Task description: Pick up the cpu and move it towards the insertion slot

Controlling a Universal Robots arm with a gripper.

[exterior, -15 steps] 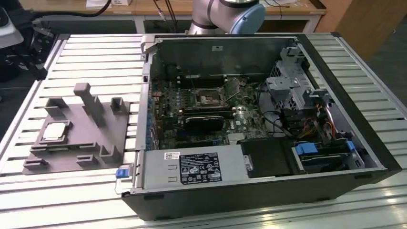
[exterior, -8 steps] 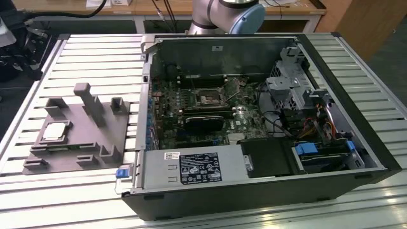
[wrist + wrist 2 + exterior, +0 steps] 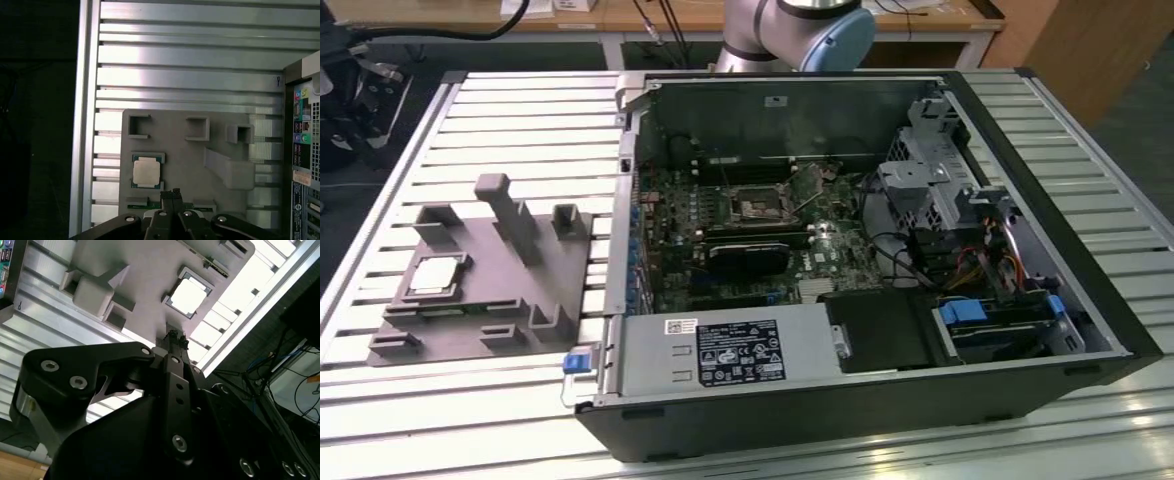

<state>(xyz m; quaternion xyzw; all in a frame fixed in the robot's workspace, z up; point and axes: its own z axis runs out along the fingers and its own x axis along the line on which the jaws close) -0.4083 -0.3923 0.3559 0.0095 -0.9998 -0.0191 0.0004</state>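
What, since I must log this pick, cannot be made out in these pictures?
1. Exterior view: the arm is cut off by the top edge, so its reach toward the cpu cannot be judged.
2. Exterior view: the insertion slot is too small to tell whether its bracket is latched.
3. Second wrist view: glare washes out the cpu's top.
4. First wrist view: the gripper hides the near edge of the grey fixture.

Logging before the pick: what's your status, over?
Gripper shut, empty, above the grey fixture. Cpu lying in its fixture pocket, not gripped. Insertion slot inside the open case, nothing over it.
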